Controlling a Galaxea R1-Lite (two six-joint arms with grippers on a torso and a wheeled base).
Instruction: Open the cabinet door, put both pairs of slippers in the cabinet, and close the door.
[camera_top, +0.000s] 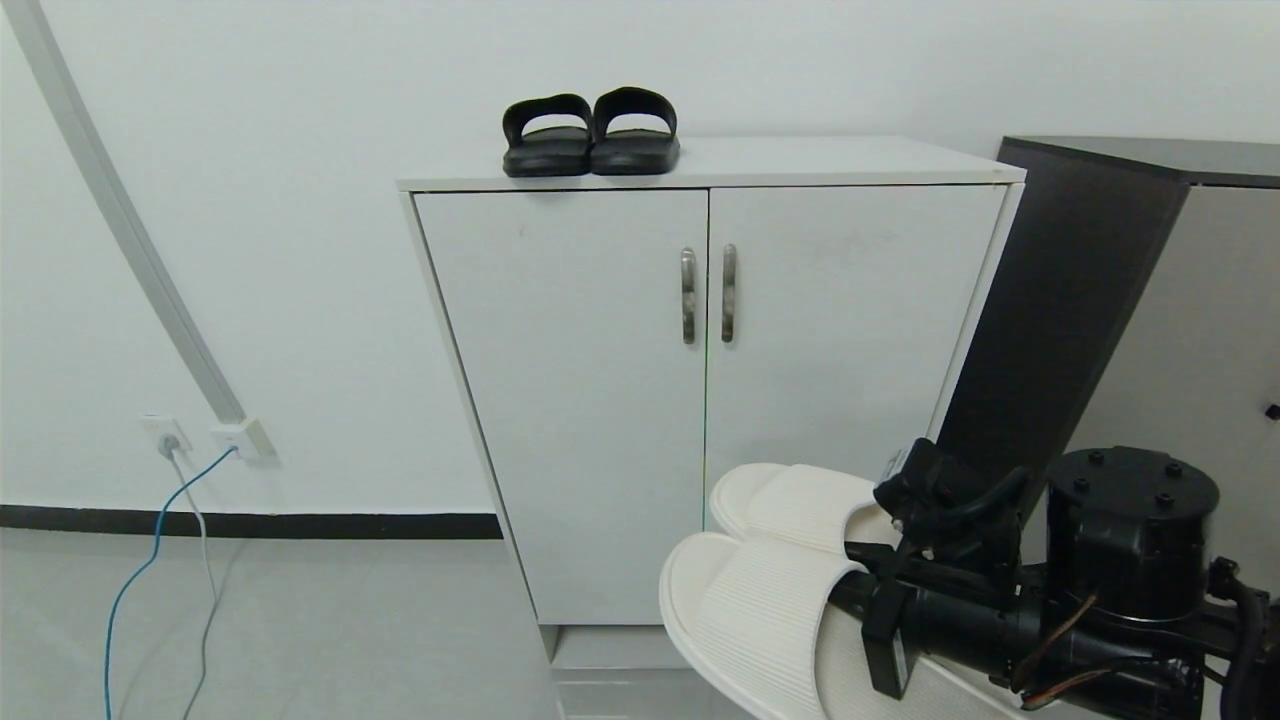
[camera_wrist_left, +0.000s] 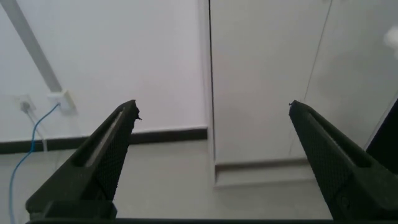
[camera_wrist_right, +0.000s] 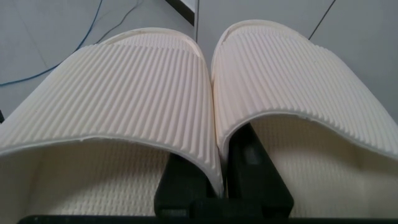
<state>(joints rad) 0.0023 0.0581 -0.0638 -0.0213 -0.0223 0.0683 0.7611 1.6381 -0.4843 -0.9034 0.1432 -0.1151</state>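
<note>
White laminate covers the cabinet (camera_top: 560, 400), the biggest thing here. Both of its doors are shut, so the opening step looks not yet done. Next in size are the white slippers (camera_top: 770, 590), a ribbed foam pair held low in front of the right door (camera_top: 840, 320), side by side and touching, toes toward the left. They look light and soft, more likely to flex or sag than to slip. Holding them by the two inner strap edges seems sensible, since one pinch carries both. The black slippers (camera_top: 590, 135) sit together on the cabinet's top, near its front edge and over the left door. They appear smooth, moulded and just as light, and their adjoining straps would be the place to take them. The right claw (camera_wrist_right: 221, 182) is closed on the white pair, one finger inside each slipper, clamping the meeting strap walls. Its arm lies roughly level at the lower right. The left claw (camera_wrist_left: 212, 107) is spread wide and empty, pointing at the cabinet's lower left part above the floor. Smallest are the two metal handles (camera_top: 688, 295), upright and just beside each other at the door seam. They look like stiff bars that the free claw could hook.
</note>
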